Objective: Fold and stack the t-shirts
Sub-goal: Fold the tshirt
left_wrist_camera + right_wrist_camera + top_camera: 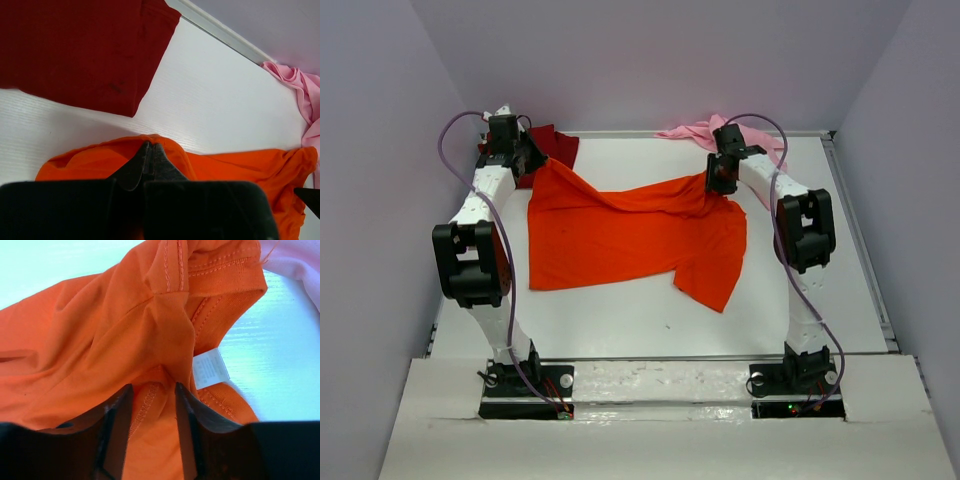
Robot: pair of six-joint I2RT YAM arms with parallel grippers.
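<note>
The orange t-shirt (630,235) sprawls mid-frame, dark red tee (552,143) upper left, pink tee (695,131) upper right, left gripper (533,157) clamped on its far edge and right gripper still closing on it: spreading step, likely, and next needs an even, taut pull flat.

Both arms are built alike: white rounded links joined by blocky black joint housings with open cut-outs. The left arm (483,195) and the right arm (762,180) each end in a black base block bolted at the near edge of the table (620,325). Silver round bolt heads and tiny red and green lights show there. A thin lilac cable (442,150) runs along the left arm from base to wrist, and a matching cable (817,325) follows the right one. The left hand (150,146) is matte black with tapered, pointed tips. The right hand (152,390) has dark, flat, blade-like fingers (117,420).
</note>
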